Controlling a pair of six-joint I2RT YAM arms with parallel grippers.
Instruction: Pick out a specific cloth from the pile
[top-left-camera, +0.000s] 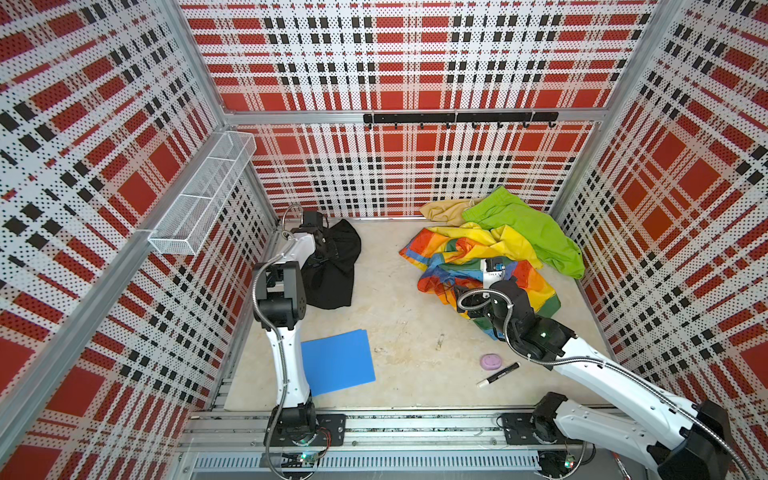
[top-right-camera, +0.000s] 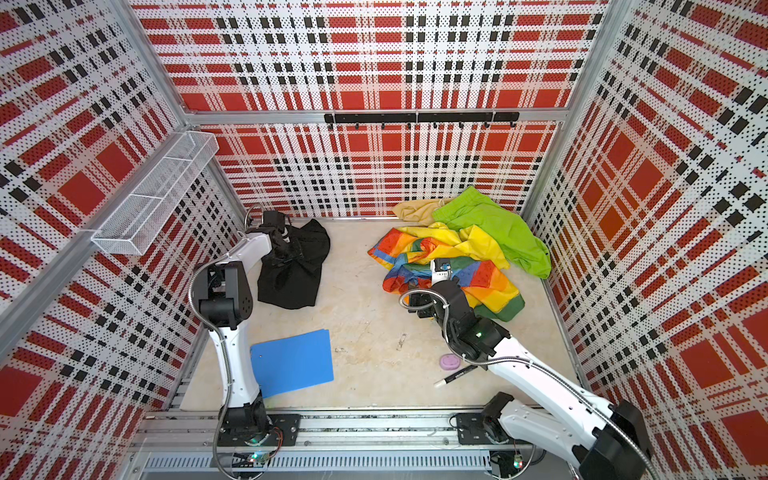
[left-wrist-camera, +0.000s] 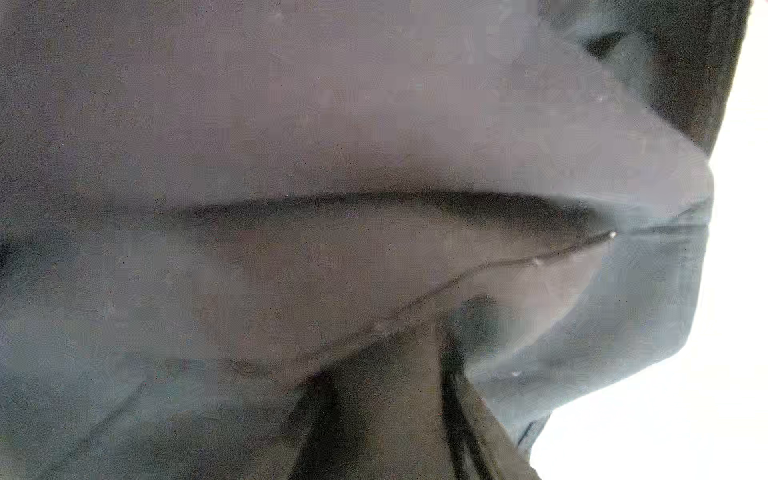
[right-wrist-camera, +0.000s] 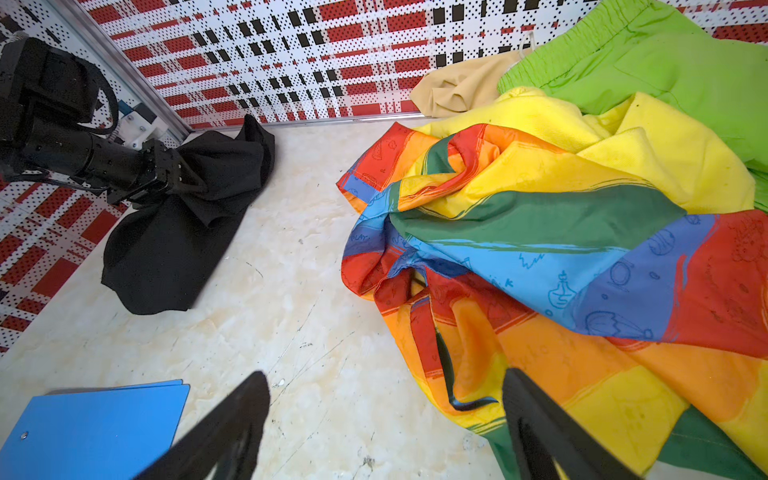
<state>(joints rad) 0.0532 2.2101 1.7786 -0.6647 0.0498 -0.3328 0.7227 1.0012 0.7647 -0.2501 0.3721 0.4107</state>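
The black cloth (top-left-camera: 332, 274) (top-right-camera: 291, 286) sits at the back left, apart from the pile, its lower end resting on the table. My left gripper (right-wrist-camera: 174, 178) is shut on a gathered bunch of it, and folds fan out from the pinch. In the left wrist view the cloth (left-wrist-camera: 332, 124) fills most of the picture, and the jaws show at the bottom edge. The pile lies at the back right: a rainbow-striped cloth (top-left-camera: 469, 257) (right-wrist-camera: 540, 249), a lime green cloth (top-left-camera: 528, 224) and a tan cloth (top-left-camera: 442, 212). My right gripper (right-wrist-camera: 384, 378) hangs open over the rainbow cloth's near edge, holding nothing.
A blue folder (top-left-camera: 336, 361) lies at the front left beside the left arm. A purple round thing (top-left-camera: 490, 360) and a black marker (top-left-camera: 498, 375) lie at the front right. A white wire basket (top-left-camera: 203, 195) hangs on the left wall, a hook rail (top-left-camera: 457, 117) on the back wall.
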